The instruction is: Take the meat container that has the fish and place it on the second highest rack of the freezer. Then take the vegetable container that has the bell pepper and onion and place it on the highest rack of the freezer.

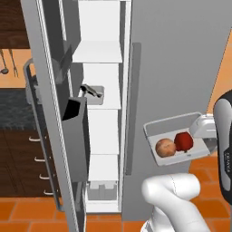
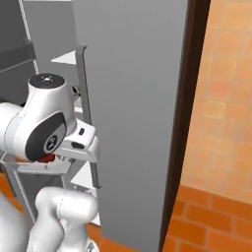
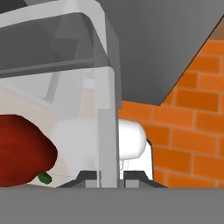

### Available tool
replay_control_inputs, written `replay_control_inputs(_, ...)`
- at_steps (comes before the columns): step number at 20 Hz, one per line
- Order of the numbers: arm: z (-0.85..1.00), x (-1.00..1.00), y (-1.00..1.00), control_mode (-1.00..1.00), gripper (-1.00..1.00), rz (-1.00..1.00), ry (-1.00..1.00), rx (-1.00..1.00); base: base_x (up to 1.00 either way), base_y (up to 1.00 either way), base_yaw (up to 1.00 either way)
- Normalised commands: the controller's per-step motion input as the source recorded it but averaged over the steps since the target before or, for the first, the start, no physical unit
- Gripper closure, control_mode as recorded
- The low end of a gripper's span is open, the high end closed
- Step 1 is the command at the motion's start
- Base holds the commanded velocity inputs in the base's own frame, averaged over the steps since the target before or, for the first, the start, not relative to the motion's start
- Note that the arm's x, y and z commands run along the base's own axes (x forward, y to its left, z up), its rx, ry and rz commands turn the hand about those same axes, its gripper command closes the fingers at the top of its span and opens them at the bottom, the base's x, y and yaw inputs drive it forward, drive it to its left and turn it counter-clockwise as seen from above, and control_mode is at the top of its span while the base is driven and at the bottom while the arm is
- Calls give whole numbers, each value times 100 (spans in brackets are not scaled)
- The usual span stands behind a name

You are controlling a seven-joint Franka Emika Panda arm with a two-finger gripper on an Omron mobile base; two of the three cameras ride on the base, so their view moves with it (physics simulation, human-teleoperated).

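Pincer (image 3: 109, 178) clamps rim of vegetable container (image 1: 158, 129) holding bell pepper (image 1: 183, 141) and onion (image 1: 166, 147).

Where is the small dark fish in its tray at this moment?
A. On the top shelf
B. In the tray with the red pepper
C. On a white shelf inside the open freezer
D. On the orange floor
C: the small dark fish lies in its pale tray on a flat white shelf inside the tall white-walled freezer, the second one down.
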Motion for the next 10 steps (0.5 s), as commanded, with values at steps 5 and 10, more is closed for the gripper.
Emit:
replay_control_inputs(5,0,0,0,100,100,0,0,0,60,8,6)
replay_control_inputs(10,0,0,0,100,100,0,0,0,32,33,9)
